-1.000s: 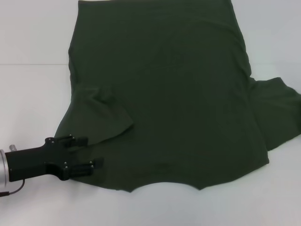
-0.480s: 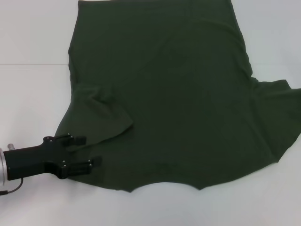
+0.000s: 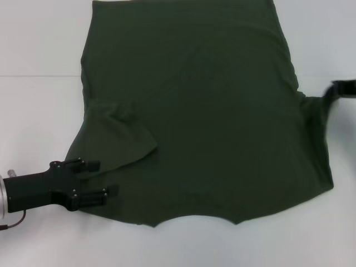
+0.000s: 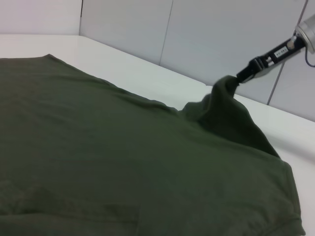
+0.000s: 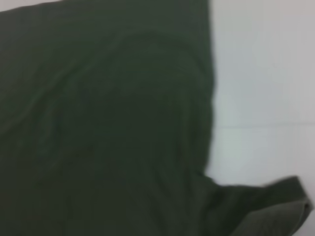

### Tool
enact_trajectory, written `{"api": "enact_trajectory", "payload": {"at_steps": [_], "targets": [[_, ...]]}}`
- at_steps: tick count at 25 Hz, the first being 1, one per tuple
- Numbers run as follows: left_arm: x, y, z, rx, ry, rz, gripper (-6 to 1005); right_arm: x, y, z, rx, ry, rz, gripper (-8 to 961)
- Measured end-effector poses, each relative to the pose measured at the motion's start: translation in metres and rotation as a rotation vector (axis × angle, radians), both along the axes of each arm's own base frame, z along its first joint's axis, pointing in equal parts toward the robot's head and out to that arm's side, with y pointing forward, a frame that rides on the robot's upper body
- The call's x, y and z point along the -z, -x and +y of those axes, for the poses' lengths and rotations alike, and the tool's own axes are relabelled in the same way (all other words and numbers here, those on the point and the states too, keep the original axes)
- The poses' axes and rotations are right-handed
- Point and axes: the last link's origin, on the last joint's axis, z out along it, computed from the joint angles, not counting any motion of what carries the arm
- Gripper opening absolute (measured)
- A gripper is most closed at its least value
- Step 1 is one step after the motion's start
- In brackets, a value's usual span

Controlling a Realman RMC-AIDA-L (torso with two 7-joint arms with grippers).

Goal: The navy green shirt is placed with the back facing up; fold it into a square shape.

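— The navy green shirt (image 3: 194,111)? Spread flat over the white table (image 3: 33,111), filling the middle of the head view.
— Left gripper (image 3: 103,179)? At 8 o'clock, jaws apart, lying at the folded-in left sleeve's edge.
— Right gripper (image 3: 329,92)? At 3 o'clock, jaws pinched on the right sleeve, lifting it off the table.

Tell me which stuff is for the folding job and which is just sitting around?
For the job:
navy green shirt
left gripper, at the shirt's near left edge
right gripper, lifting the right sleeve

Just there:
white table
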Motion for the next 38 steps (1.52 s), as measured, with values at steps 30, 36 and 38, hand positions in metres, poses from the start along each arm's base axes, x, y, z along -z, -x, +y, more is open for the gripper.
{"api": "enact_trajectory", "payload": {"at_steps": [30,36,38], "targets": [[0.001,0.002,-0.002,-0.014,0.005,-0.002,849,0.089,0.064,0.008,-0.201,0.239,-0.057,20],[0.000,0.001,-0.001,-0.015,0.004,-0.002,849,0.092,0.065,0.007,-0.202,0.244,-0.058,20],[0.000,0.001,0.000,-0.015,0.004,-0.002,849,0.092,0.064,0.007,-0.200,0.245,-0.057,21]]}}
